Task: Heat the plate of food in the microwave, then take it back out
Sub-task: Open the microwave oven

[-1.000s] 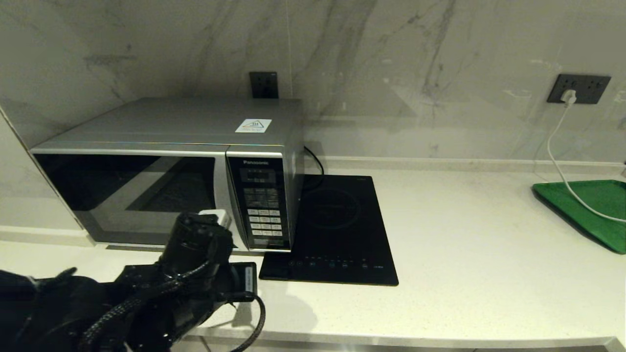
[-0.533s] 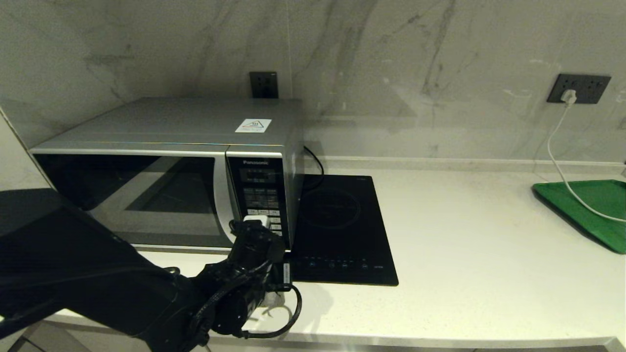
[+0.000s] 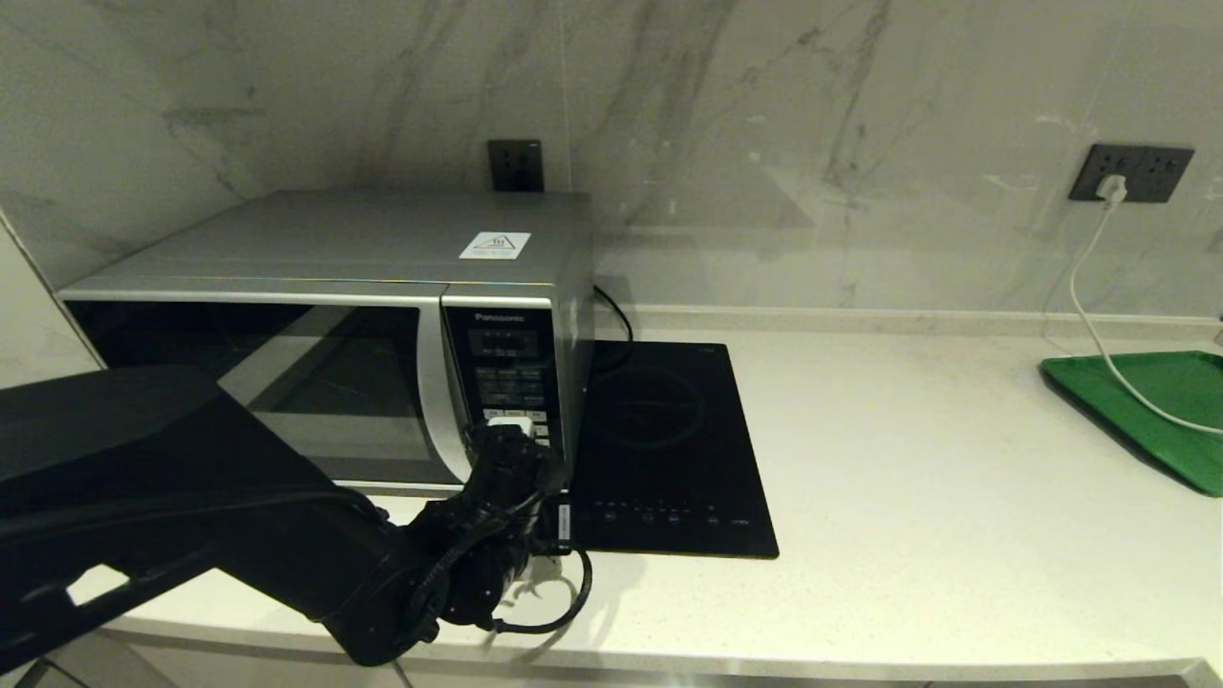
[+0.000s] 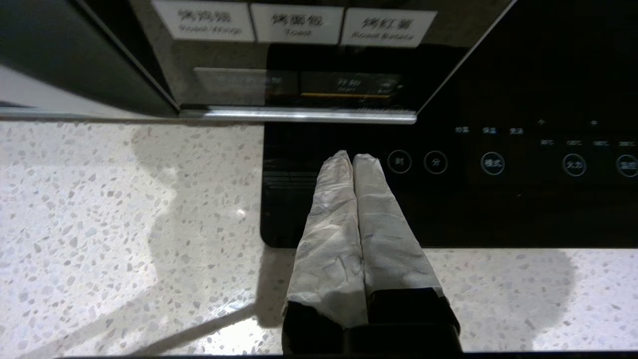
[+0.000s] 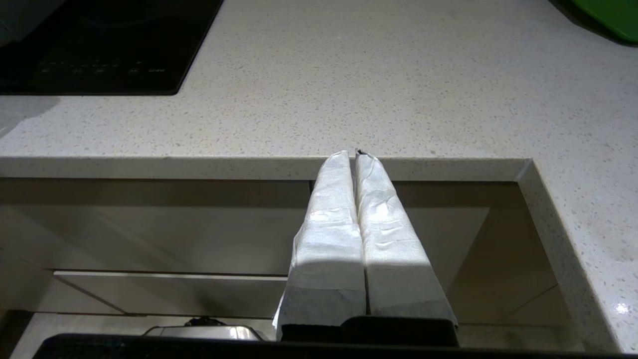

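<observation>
The microwave [image 3: 325,277] stands at the back left of the counter with its dark glass door closed. The plate of food is hidden from every view. My left gripper [image 3: 509,422] is shut and empty, pointing at the lower rows of the black keypad panel [image 3: 511,382]. In the left wrist view its taped fingertips [image 4: 354,155] hang just short of the panel's bottom buttons [image 4: 344,85], above the cooktop's near left corner. My right gripper [image 5: 355,153] is parked shut and empty below the counter's front edge [image 5: 249,167], out of the head view.
A flat black glass cooktop [image 3: 659,449] lies right beside the microwave. A green tray [image 3: 1147,411] sits at the far right with a white cable [image 3: 1099,315] running across it from a wall socket. Pale speckled counter [image 3: 908,497] lies between them.
My left arm has swung forward and to the right, from in front of the microwave door to the keypad panel. The gripper stayed shut. The door stayed closed.
</observation>
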Controlling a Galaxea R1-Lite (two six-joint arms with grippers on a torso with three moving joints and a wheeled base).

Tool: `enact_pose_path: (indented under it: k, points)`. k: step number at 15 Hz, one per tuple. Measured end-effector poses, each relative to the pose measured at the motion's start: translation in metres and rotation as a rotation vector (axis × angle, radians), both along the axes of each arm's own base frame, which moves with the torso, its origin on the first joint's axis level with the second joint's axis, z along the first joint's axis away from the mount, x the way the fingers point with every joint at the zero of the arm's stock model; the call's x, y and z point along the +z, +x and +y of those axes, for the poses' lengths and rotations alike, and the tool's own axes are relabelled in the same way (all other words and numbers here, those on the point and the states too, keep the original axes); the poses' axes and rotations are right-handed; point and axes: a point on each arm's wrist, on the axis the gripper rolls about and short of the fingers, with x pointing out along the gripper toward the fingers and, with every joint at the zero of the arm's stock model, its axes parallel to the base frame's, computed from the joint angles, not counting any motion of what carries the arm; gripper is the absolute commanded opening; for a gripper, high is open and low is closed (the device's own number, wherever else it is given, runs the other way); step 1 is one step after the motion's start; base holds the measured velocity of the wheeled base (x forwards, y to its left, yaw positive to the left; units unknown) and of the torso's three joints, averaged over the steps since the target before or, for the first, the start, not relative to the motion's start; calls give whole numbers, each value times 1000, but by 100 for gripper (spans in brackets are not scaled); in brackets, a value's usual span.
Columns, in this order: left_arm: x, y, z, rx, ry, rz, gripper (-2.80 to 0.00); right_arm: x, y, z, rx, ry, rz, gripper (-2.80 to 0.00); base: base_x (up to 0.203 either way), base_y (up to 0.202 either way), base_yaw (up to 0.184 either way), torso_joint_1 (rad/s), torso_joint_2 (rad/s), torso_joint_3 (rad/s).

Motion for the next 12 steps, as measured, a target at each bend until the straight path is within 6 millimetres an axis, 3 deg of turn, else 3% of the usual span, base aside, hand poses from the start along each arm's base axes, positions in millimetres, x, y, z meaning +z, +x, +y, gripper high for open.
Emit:
enact_pose_path:
  k: [12]
  points:
    - [11, 15, -2, 4, -17, -68, -280, 0, 0, 0, 1, 0, 0, -280, 0, 0, 0, 0, 0, 0]
